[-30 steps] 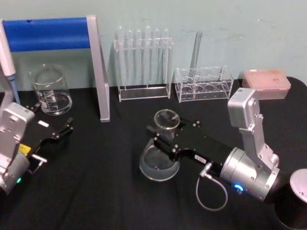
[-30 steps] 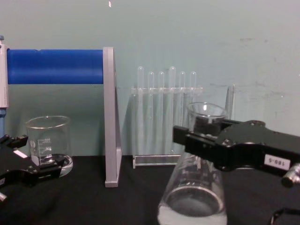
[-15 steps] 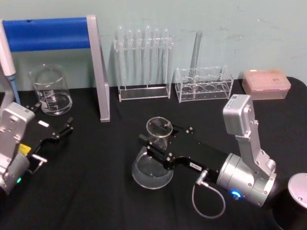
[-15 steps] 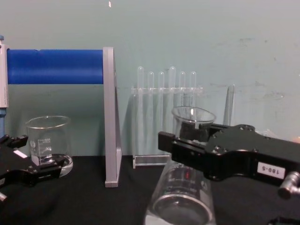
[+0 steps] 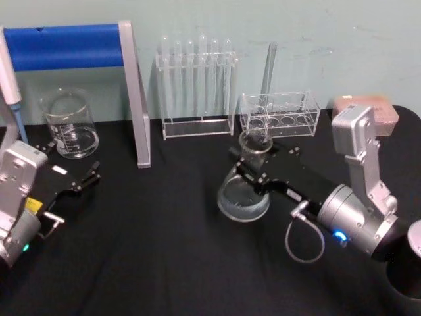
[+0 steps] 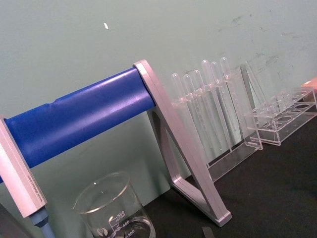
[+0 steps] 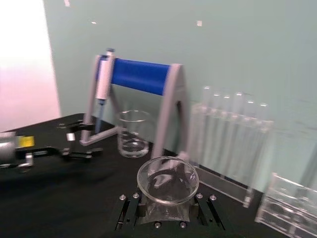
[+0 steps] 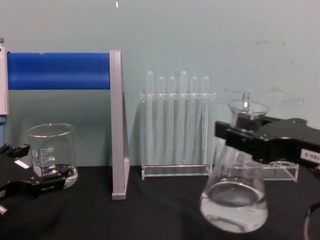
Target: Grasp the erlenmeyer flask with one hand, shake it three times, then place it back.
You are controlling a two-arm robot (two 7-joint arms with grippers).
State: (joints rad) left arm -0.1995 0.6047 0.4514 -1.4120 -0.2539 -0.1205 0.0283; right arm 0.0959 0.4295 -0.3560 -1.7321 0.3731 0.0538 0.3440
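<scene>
One clear, wide-based erlenmeyer flask (image 5: 242, 196) in right tool (image 5: 255, 164).

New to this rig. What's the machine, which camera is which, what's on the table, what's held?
It is a two-armed robot. Four cameras: head looks down at the black table, chest looks across it, one sits on each wrist. The right gripper is shut on the neck of the erlenmeyer flask, which holds some clear liquid. The left gripper is open and idle at the left. Behind stand a beaker, a blue-bar stand and a test tube rack.
</scene>
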